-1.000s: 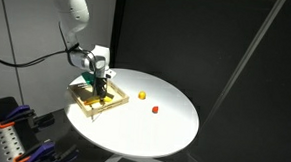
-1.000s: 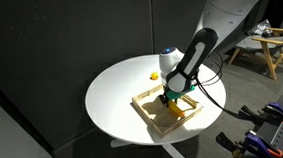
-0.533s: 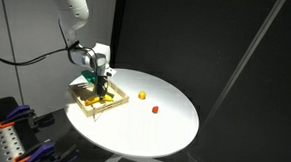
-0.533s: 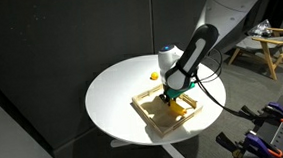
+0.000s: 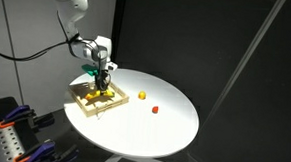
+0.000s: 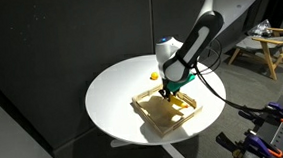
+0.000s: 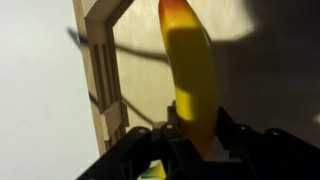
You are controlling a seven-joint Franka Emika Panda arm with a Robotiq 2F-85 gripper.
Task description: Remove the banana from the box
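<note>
The light-wood box [image 5: 88, 103] lies on the round white table [image 5: 153, 126], near its edge; it also shows in an exterior view [image 6: 154, 118] and in the wrist view [image 7: 105, 70]. My gripper [image 5: 103, 84] hangs just above the box and is shut on the banana [image 5: 104, 90]. In the wrist view the yellow banana [image 7: 190, 70] fills the middle, clamped between my fingers [image 7: 225, 130] at its lower end, with the box floor below it. In an exterior view the gripper [image 6: 169, 88] holds the banana [image 6: 171, 93] slightly above the box.
A small round yellow-orange object [image 5: 142, 95] and a small red object [image 5: 155, 109] lie on the table beyond the box. The yellow-orange object also shows in an exterior view [image 6: 154, 76]. Dark curtains stand behind the table.
My gripper has risen from inside the box, lifting the banana up off the box floor.
</note>
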